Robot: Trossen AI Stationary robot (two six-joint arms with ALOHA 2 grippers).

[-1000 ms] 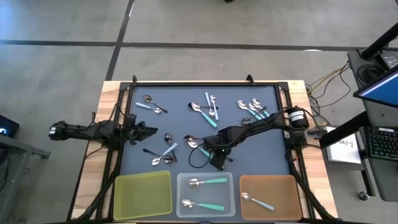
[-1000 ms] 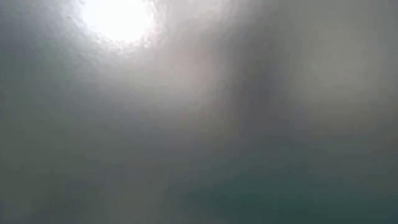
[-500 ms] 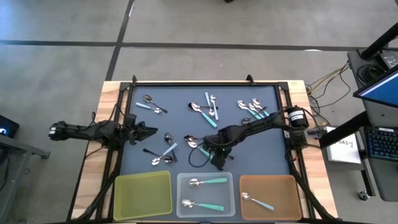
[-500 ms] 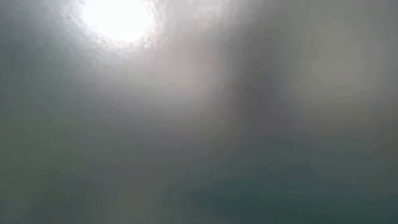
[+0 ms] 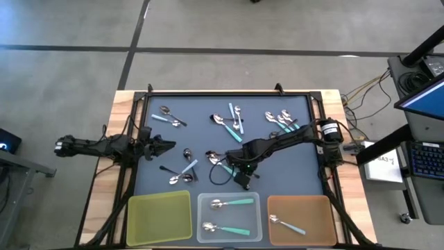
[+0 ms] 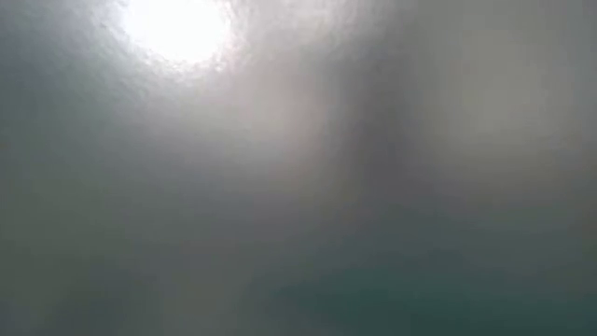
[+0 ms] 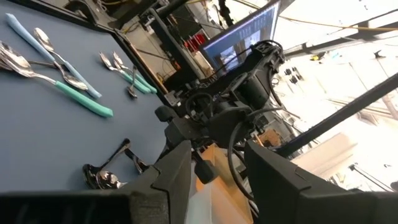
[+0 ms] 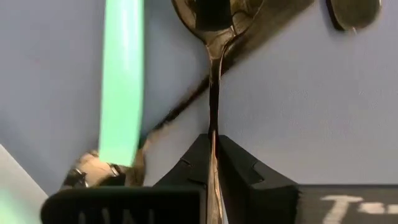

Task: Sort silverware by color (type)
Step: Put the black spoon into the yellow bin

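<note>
High view shows three spoons sorted in the trays and many still lying on the dark bench, while the right tool is clamped on a thin dark all-metal spoon.

I see a wooden table carrying a dark blue mat inside a black frame. Spoons lie scattered on the mat in loose groups: a pair at the far left, a cluster at the far middle, another at the far right, and a few around the centre. Along the near edge sit a yellow tray, a clear tray holding two teal-handled spoons, and a brown tray holding one light-blue-handled spoon.
</note>
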